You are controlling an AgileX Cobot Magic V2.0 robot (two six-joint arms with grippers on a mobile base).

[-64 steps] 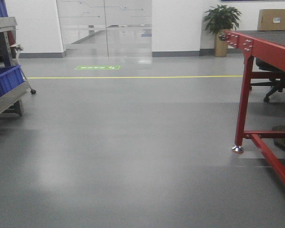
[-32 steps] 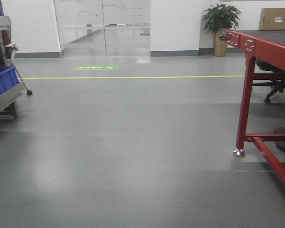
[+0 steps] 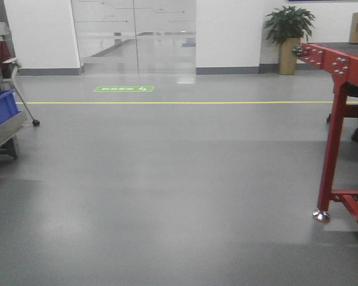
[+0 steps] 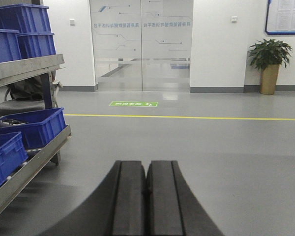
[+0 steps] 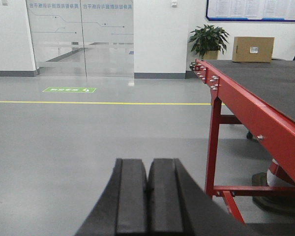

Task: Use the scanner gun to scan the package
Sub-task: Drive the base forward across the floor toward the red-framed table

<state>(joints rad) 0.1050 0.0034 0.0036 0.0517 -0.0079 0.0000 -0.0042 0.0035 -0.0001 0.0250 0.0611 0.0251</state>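
The left gripper (image 4: 146, 196) has its two black fingers pressed flat together, with nothing between them and nothing touching them; it hangs over bare grey floor. To its left stands a metal rack (image 4: 27, 66) loaded with blue crates (image 4: 37, 128). Far ahead are the frosted glass doors (image 4: 141, 44), a green floor sign (image 4: 133, 103) and a yellow line (image 4: 187, 117).

The right gripper (image 5: 148, 196) is likewise squeezed tight and empty, also above the floor. The red table (image 5: 255, 113) stands to its right, its near leg close by. The package (image 5: 253, 49) sits at the table's far end, beside the potted plant (image 5: 208, 39) and well apart from both grippers.

Only the right wrist view shows the package whole, its white sticker facing the room. The front view catches just a tan sliver at the right edge, and the left wrist view misses the table altogether.
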